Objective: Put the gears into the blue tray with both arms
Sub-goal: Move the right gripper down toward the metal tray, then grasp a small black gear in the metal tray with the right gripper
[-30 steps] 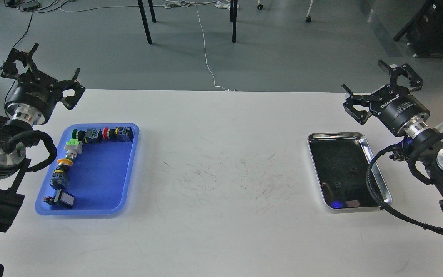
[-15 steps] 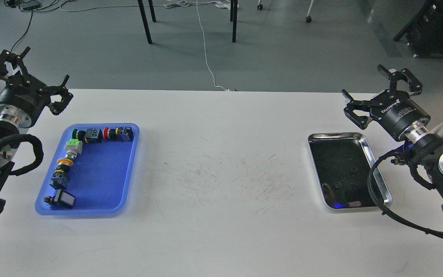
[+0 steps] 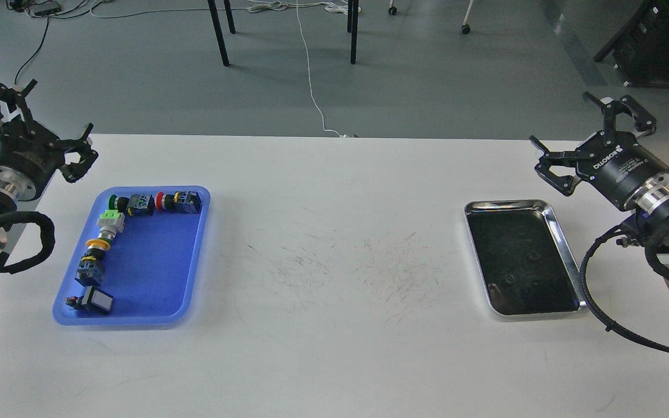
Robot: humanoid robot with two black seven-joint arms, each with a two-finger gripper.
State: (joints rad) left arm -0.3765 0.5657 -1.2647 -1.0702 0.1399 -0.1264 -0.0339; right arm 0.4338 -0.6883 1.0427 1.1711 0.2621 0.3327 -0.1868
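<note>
Steel tray [image 3: 567,258], right on the desk [image 3: 334,244], is empty; blue tray [image 3: 160,278] lies well left; left end effector [image 3: 29,125] and right end effector [image 3: 596,136] both released, empty.

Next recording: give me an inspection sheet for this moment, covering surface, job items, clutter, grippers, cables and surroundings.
Surface: white table, dark scuff marks mid-table.
Job's things: blue tray at left, no gears seen in it; steel tray at right, empty.
Clutter: push-button switches along the blue tray's far and left edges.
Grippers: left gripper open, empty, off the table's left corner; right gripper open, empty, beyond the steel tray.
Cables: black cable looping beside the steel tray; white cord on the floor.
Surroundings: grey floor, table legs.
</note>
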